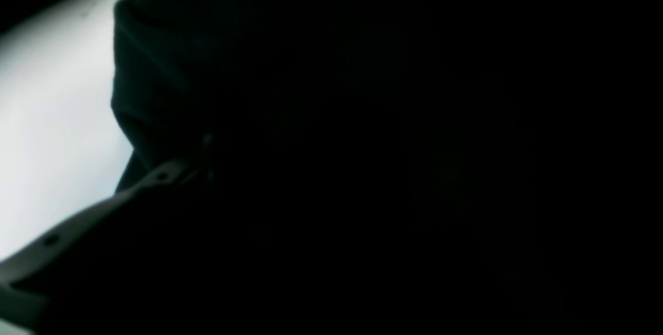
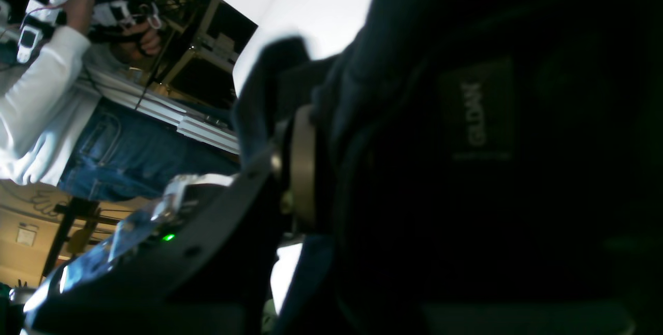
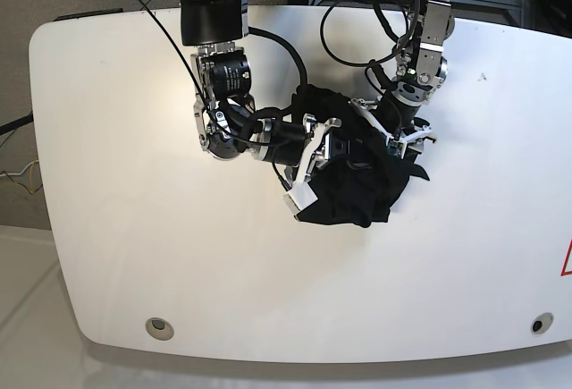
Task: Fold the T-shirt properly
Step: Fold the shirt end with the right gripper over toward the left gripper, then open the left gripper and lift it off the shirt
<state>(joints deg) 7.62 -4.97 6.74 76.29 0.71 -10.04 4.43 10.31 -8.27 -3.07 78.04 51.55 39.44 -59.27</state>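
Note:
The black T-shirt lies bunched in a heap at the middle of the white table. My right gripper reaches in from the heap's left side and is shut on a fold of the cloth. In the right wrist view the T-shirt fills the right side of the frame, with its neck label showing. My left gripper sits on the heap's upper right edge, its white fingers apart and pressed into the cloth. In the left wrist view the T-shirt covers nearly everything, and only one pale finger shows.
Black cables loop from both arms over the back of the table. A person in a white top and jeans stands beyond the table edge in the right wrist view. Two round holes sit near the table's front corners.

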